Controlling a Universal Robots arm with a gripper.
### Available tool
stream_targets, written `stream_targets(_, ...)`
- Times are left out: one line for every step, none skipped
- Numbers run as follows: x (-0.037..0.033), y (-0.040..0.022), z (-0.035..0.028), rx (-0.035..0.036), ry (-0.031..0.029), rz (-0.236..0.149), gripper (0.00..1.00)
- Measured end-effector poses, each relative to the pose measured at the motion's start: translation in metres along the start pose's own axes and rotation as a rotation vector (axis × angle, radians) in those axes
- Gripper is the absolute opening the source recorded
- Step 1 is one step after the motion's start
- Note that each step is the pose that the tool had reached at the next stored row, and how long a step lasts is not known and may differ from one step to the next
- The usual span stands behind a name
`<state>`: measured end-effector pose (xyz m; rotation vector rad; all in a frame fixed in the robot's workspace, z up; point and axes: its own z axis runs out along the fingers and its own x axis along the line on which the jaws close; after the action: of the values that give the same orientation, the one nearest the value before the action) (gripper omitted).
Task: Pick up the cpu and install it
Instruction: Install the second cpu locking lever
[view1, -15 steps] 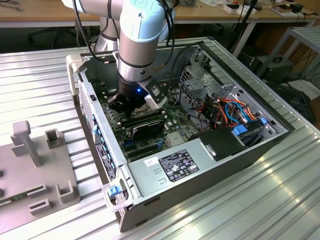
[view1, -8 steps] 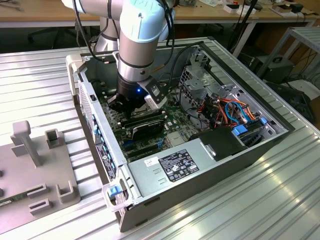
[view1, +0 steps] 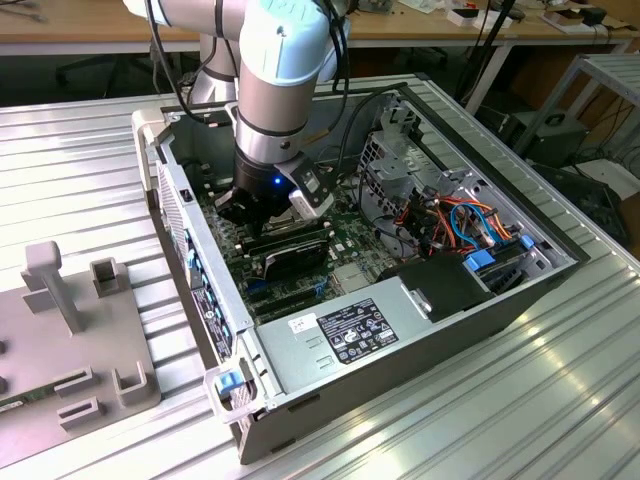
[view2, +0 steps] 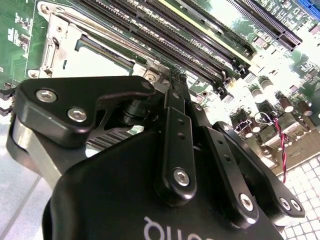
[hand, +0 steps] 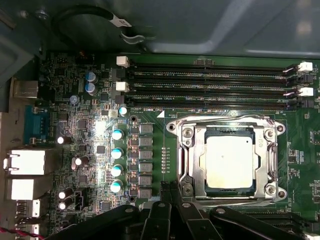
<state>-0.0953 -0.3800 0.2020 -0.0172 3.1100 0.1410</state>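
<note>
The cpu (hand: 230, 162), a flat square chip with a dull silver top, lies seated inside the dark socket with its metal frame (hand: 185, 150) on the green motherboard. It also appears as a pale square (view2: 100, 62) just beyond my fingertips in the second wrist view. My gripper (hand: 170, 186) hovers beside the socket's edge, apart from the chip, with its black fingers (view2: 176, 115) closed together and nothing between them. In the exterior view the gripper (view1: 250, 210) reaches down into the open computer case.
Long black memory slots (hand: 210, 80) run beside the socket. A row of capacitors (hand: 116, 160) stands on its other side. The case holds a power supply (view1: 350, 335) and coloured cables (view1: 470, 220). A grey fixture (view1: 70, 330) sits at the exterior view's left.
</note>
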Motion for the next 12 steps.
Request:
stream_targets(-0.0001, 0.0003, -0.0038, -0.0002, -0.0001, 0.000, 0.11)
stream_targets(-0.0003, 0.0009, -0.0105, -0.0001, 0.0000, 0.000, 0.11)
stream_targets(-0.0005, 0.0014, -0.0163, 0.0000, 0.0000, 0.000, 0.11)
stream_targets(-0.0006, 0.0019, -0.0218, 0.0000, -0.0001, 0.000, 0.11)
stream_targets(-0.0007, 0.0019, -0.0219, 0.0001, 0.0000, 0.000, 0.11)
stream_targets(-0.0011, 0.0019, -0.0219, 0.0002, 0.0001, 0.000, 0.11)
stream_targets(-0.0023, 0.0019, -0.0219, 0.0003, 0.0002, 0.000, 0.11)
stream_targets(-0.0042, 0.0019, -0.0218, 0.0001, 0.0000, 0.000, 0.11)
stream_targets(-0.0057, 0.0019, -0.0217, 0.0001, 0.0000, 0.000, 0.11)
stream_targets(-0.0076, 0.0019, -0.0217, 0.0001, 0.0000, 0.000, 0.11)
stream_targets(-0.0090, 0.0018, -0.0216, 0.0001, 0.0000, 0.000, 0.11)
stream_targets(-0.0108, 0.0018, -0.0216, 0.0001, 0.0001, 0.000, 0.11)
